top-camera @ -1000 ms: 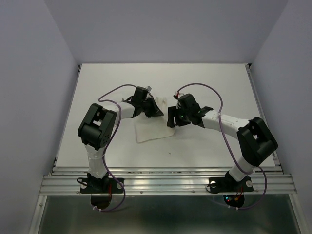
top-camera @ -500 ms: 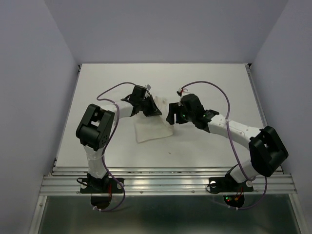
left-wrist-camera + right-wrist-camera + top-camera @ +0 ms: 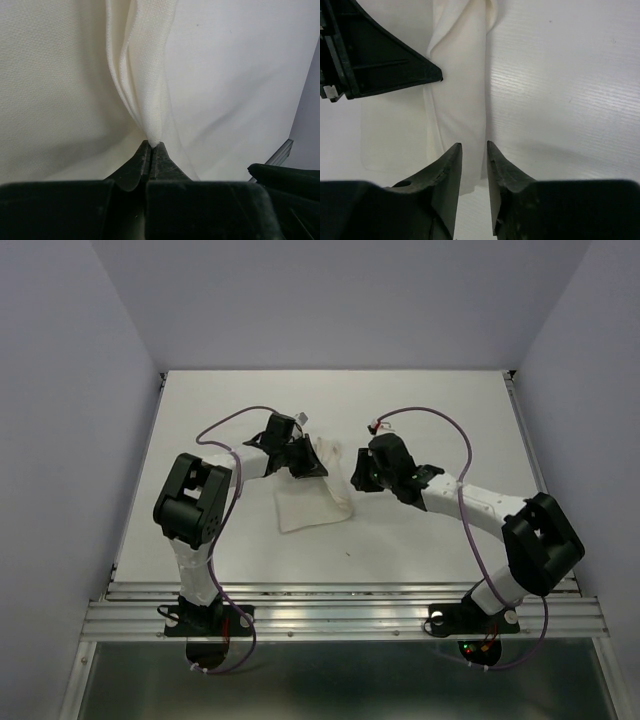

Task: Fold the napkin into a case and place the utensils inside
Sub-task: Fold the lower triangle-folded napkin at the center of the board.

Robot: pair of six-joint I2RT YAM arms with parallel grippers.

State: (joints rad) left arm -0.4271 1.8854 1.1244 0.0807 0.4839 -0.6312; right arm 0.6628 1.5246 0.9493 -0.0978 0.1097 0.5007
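The white napkin [image 3: 312, 498] lies mid-table, its far part lifted into a fold. My left gripper [image 3: 300, 456] is shut on the top of that fold; in the left wrist view the jaws [image 3: 151, 145] pinch the napkin [image 3: 142, 75], which hangs away in soft layers. My right gripper [image 3: 354, 480] is at the napkin's right edge. In the right wrist view its jaws [image 3: 474, 146] stand a narrow gap apart over the napkin's long edge [image 3: 460, 100], with the left gripper's black finger [image 3: 380, 55] beside it. No utensils are in view.
The white tabletop [image 3: 440, 410] is bounded by lavender walls on three sides and a metal rail [image 3: 340, 615] at the near edge. A small dark speck [image 3: 348, 556] lies in front of the napkin. Part of the right arm [image 3: 285, 175] shows in the left wrist view.
The right gripper has moved slightly back and up at the napkin's right edge, and its jaws have narrowed. The left gripper has drawn the napkin fold slightly left and up.
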